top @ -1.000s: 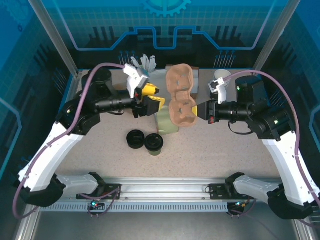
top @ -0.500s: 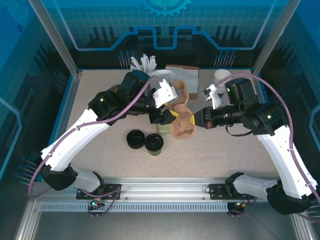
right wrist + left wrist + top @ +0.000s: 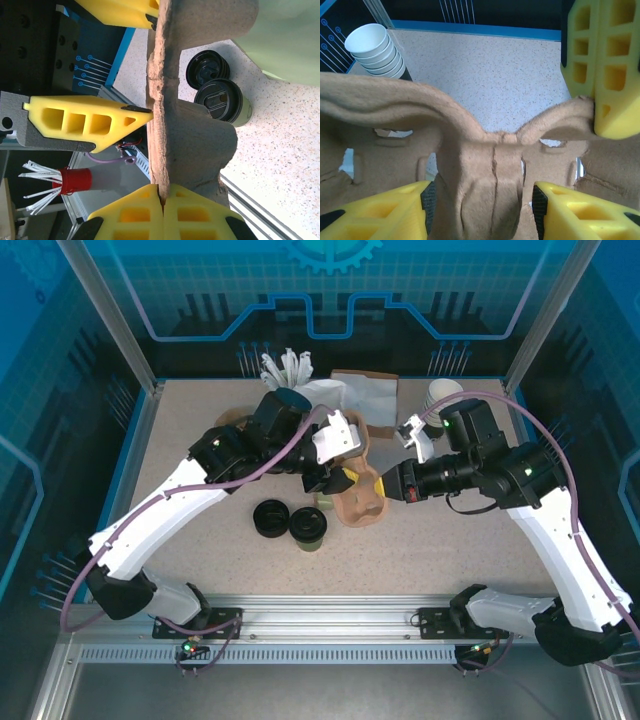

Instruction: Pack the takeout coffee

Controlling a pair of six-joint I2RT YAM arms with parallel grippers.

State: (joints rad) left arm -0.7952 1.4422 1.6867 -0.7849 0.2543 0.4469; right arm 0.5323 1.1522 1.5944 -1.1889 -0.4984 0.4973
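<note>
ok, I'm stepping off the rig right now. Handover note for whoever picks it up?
Left gripper: jaws straddle the centre ridge of the cup carrier, close against both sides; cannot tell whether clamped.
Right gripper: shut on the carrier's edge.
Takeout coffee: upright on the table, lid on, touching the stack of lids, nearer the arm bases than the carrier.
Done: carrier is in hand.
Left: coffee not yet in the carrier, nothing packed.

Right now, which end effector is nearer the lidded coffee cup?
Left. The left end effector straddles the carrier just beyond the coffee cup; the right end effector pinches the carrier's right edge, farther right.
</note>
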